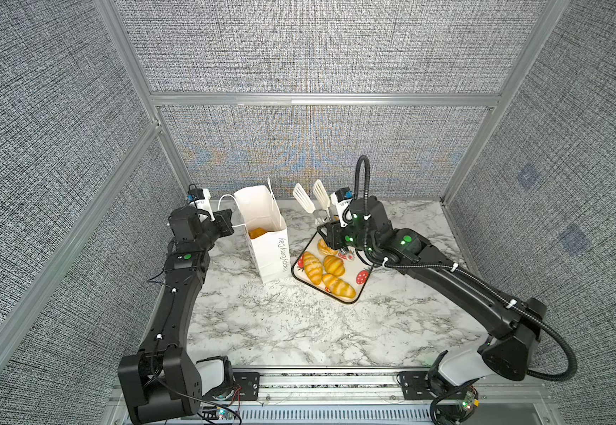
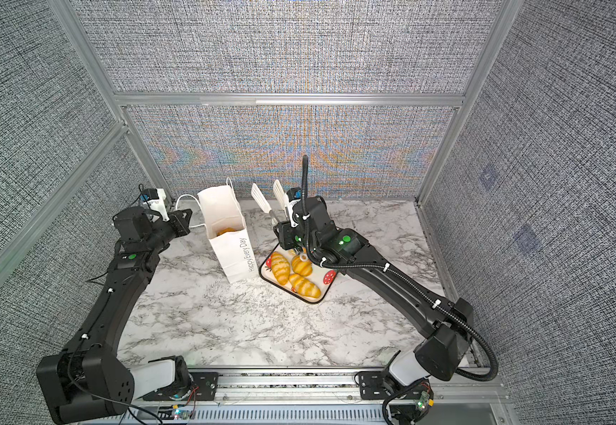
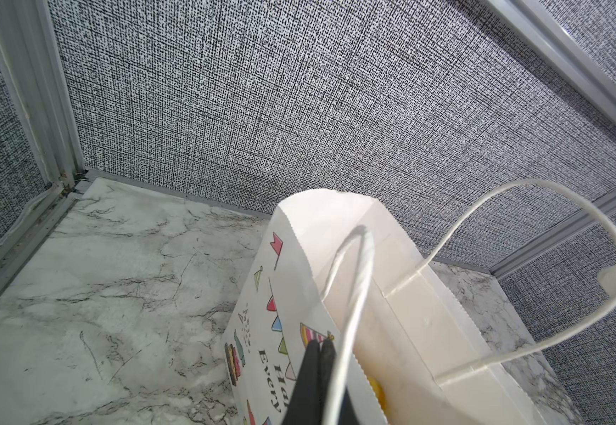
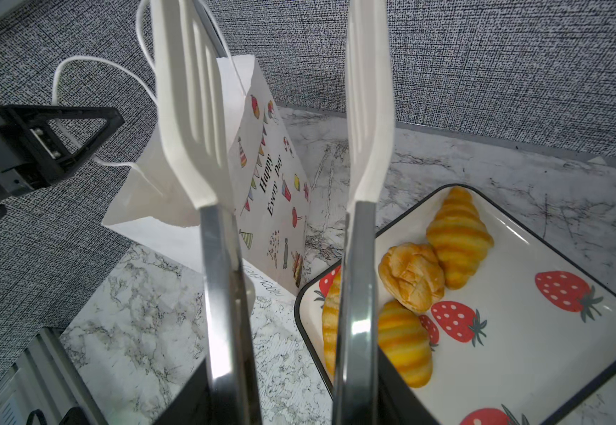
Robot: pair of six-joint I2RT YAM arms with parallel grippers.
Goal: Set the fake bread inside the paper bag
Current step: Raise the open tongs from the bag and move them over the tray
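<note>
Tongs (image 1: 314, 201), clamped in your right gripper (image 4: 288, 404), gape over the tray (image 4: 520, 349) edge; left gripper (image 3: 317, 364) pinches the handle (image 3: 350, 294) of the paper bag (image 1: 268, 250), mouth open.

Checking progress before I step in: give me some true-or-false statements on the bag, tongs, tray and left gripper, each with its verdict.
1. The tall white paper gift bag stands upright with a golden-orange fake bread piece visible inside. True.
2. The white slotted tongs with metal arms are clamped on a roll. False: their heads are apart and empty.
3. Four glossy striped fake bread pieces lie on the cream strawberry-print tray with black rim. True.
4. In both top views the tray sits left of the bag. False: it sits to the right of the bag.
5. The left gripper is wide open. False: it is shut, next to the bag's white cord handle.
</note>
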